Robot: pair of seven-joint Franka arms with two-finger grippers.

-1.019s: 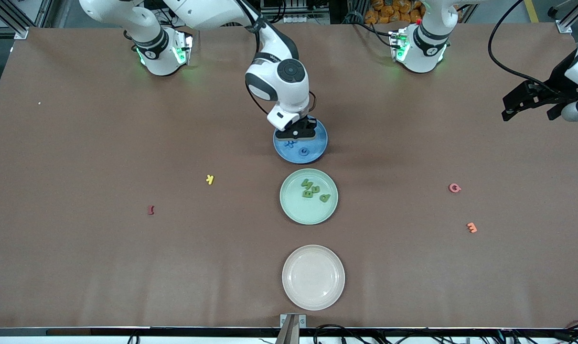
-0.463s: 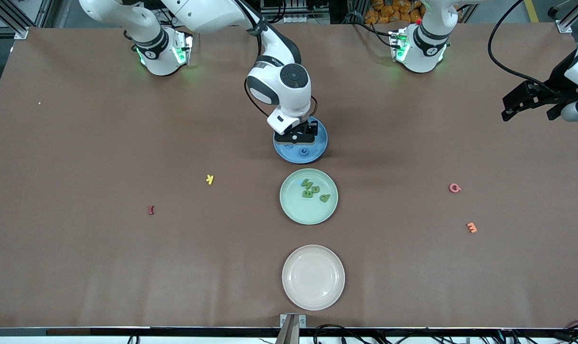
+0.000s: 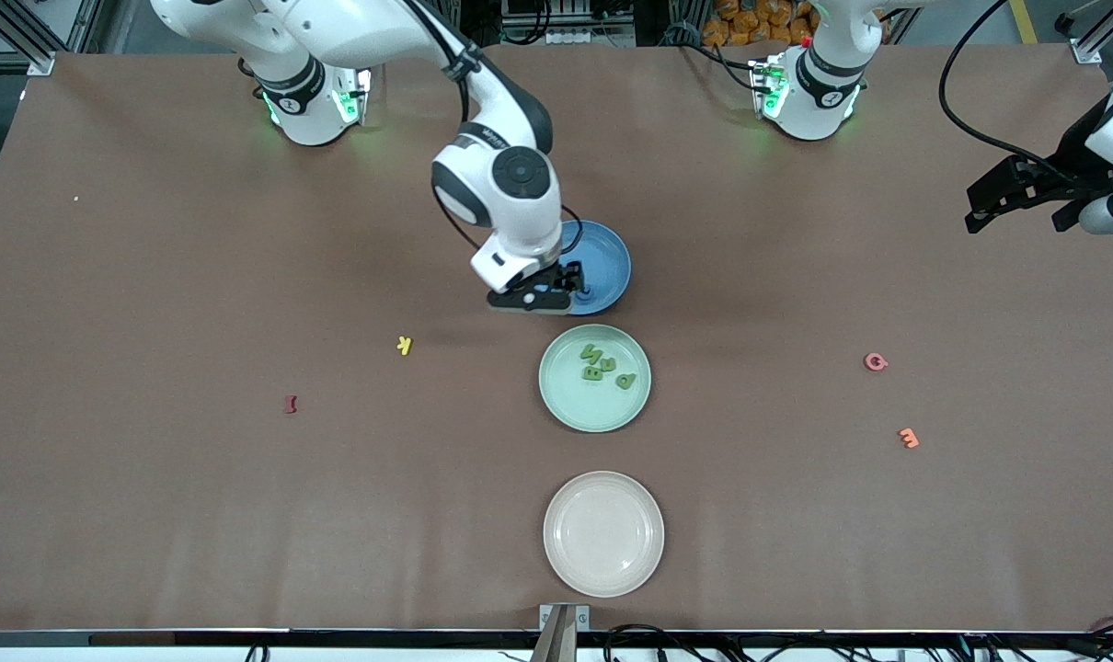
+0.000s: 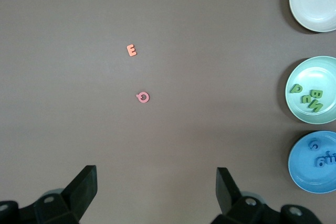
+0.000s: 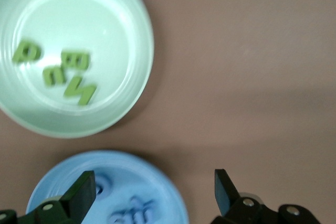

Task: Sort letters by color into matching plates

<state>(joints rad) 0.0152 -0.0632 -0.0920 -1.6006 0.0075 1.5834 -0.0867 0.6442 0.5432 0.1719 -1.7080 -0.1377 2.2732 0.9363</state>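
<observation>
The blue plate lies mid-table with blue letters in it; one blue letter shows beside the right hand. The pale green plate lies just nearer the front camera and holds several green letters. My right gripper hangs open and empty over the blue plate's rim, on the side toward the right arm's end; the right wrist view shows this gripper wide open with the blue plate and green plate below. My left gripper waits open and empty in the air at the left arm's end.
A cream plate lies nearest the front camera. A yellow letter and a dark red letter lie toward the right arm's end. A pink letter and an orange letter lie toward the left arm's end.
My right gripper has opened and moved from over the middle of the blue plate to its rim toward the right arm's end. The left arm has not moved.
</observation>
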